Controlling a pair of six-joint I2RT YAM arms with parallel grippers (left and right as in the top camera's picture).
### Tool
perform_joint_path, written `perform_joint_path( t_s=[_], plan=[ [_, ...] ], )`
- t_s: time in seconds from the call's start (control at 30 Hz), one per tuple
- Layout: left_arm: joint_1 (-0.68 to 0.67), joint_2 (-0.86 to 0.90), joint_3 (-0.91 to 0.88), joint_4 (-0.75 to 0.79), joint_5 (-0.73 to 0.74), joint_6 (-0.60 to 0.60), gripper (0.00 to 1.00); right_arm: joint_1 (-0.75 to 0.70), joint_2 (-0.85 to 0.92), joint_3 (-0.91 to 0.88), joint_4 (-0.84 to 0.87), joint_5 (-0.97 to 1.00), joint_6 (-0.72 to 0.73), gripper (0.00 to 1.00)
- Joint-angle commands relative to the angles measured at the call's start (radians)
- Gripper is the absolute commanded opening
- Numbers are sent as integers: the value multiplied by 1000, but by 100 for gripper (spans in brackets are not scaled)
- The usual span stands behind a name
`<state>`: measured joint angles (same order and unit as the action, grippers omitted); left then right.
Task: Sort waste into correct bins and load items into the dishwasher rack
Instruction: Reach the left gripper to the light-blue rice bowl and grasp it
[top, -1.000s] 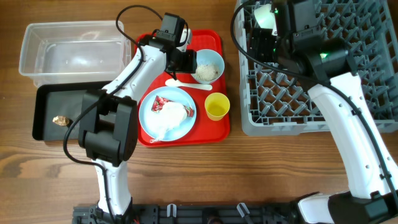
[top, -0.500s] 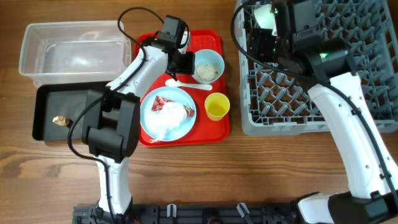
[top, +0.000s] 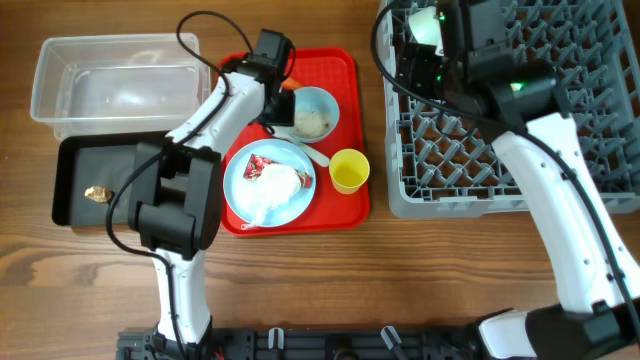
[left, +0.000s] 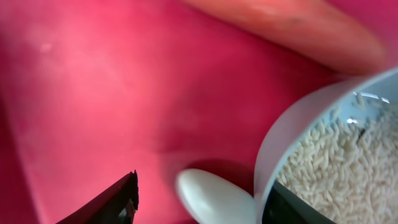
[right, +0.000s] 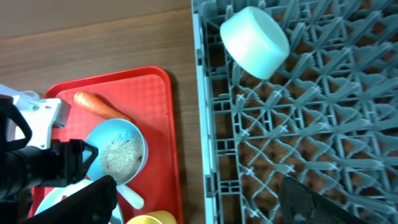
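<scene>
My left gripper (top: 279, 106) (left: 202, 199) is open and straddles the left rim of a pale blue bowl (top: 312, 113) (left: 273, 143) of white rice (left: 336, 168) on the red tray. One finger is inside the bowl. The other is outside, with the white spoon's head (left: 214, 199) between them. An orange carrot (right: 99, 106) lies behind the bowl. The light-blue plate (top: 240, 190) holds a red-and-white wrapper (top: 258, 164) and white tissue (top: 278, 183). A yellow cup (top: 348, 170) stands beside it. My right gripper (top: 420, 70) (right: 199, 199) is open and empty over the grey rack's (top: 450, 190) left edge. A pale bowl (right: 255, 40) lies in the rack.
The clear tub (top: 115, 85) stands at the back left. The black tray (top: 75, 165) in front of it holds a brownish scrap (top: 97, 193). The flat red tray (top: 340, 70) lies between the bins and the rack. Bare wooden table runs along the front.
The rice bowl has slid left and toward the plate with my left gripper at its rim, and the spoon shifted with it. The right arm has barely moved.
</scene>
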<state>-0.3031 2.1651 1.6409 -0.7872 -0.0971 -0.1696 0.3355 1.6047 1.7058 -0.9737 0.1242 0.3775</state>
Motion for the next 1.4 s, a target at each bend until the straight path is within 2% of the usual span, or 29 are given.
perform_joint_path(
  t_s=[0.0, 0.13, 0.2, 0.3, 0.43, 0.67, 0.83, 0.97, 1.17, 1.37],
  plan=[
    [38, -76, 2, -6, -47, -2, 62, -2, 67, -13, 26, -82, 15, 85],
    [56, -135, 2, -11, -47, -2, 62, -2, 114, -13, 86, -192, -3, 85],
    [64, -164, 2, -23, -47, -2, 63, 4, 151, -13, 146, -283, -11, 82],
    [66, -187, 2, -46, -47, -2, 69, 28, 208, -13, 227, -352, -10, 79],
    [66, -202, 2, -95, -46, -3, 78, 67, 321, -13, 309, -350, 47, 76],
    [111, -338, 2, -143, -42, -172, 81, 94, 489, -12, 356, -358, 30, 71],
    [186, -467, 2, -148, -24, -240, 84, 95, 544, -13, 382, -357, 45, 67],
    [249, -533, 2, -157, -6, -239, 87, 98, 559, -13, 386, -357, 52, 65],
    [268, -512, -7, -172, 153, -223, 81, 88, 557, -8, 404, -372, 89, 66],
    [195, -410, -27, -165, 238, -93, 79, 24, 480, 3, 402, -471, 94, 70]
  ],
)
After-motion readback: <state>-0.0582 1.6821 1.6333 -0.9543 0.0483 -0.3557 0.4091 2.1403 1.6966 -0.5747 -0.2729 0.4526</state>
